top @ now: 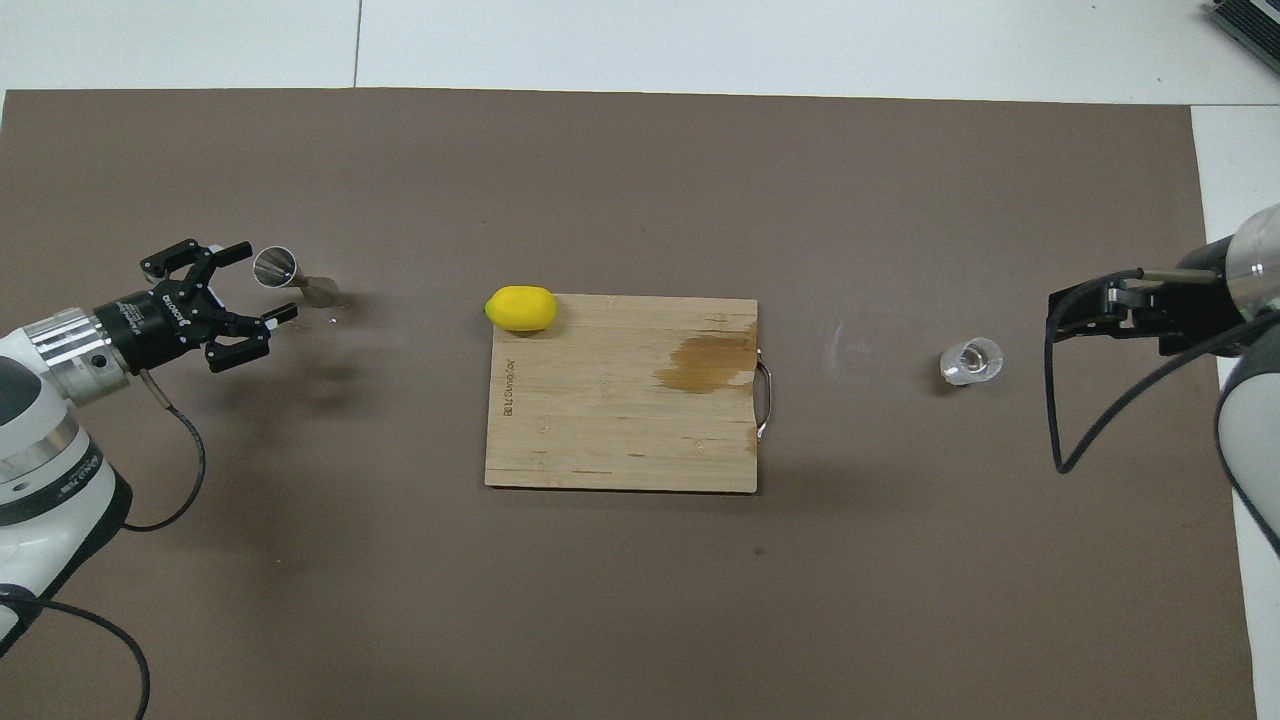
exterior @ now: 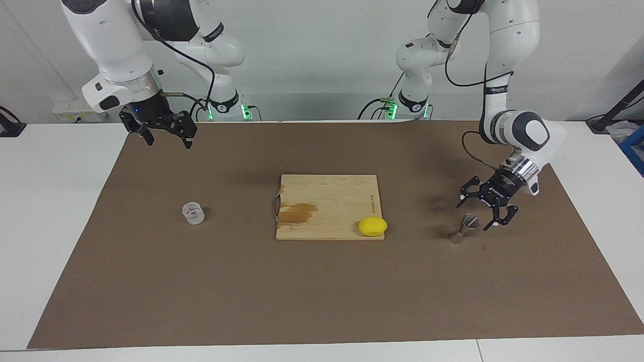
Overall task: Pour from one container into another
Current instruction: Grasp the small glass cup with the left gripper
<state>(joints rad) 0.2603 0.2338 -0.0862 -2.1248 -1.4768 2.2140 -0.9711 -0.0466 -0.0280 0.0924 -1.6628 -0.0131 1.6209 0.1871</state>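
The small clear cup (exterior: 193, 212) (top: 970, 360) stands on the brown mat toward the right arm's end of the table. The silvery hourglass jigger (exterior: 464, 229) (top: 295, 279) stands on the mat toward the left arm's end. My left gripper (exterior: 477, 213) (top: 267, 281) is open and low beside the jigger's upper cone, its fingers to either side of the rim without touching it. My right gripper (exterior: 169, 143) (top: 1055, 318) hangs open and raised over the right arm's end of the mat, well away from the cup, and waits.
A wooden cutting board (exterior: 327, 193) (top: 600, 430) with a dark stain and a metal handle lies mid-table. A yellow lemon (exterior: 373, 226) (top: 521, 308) rests at the board's corner, between board and jigger. The brown mat (exterior: 322, 291) covers most of the table.
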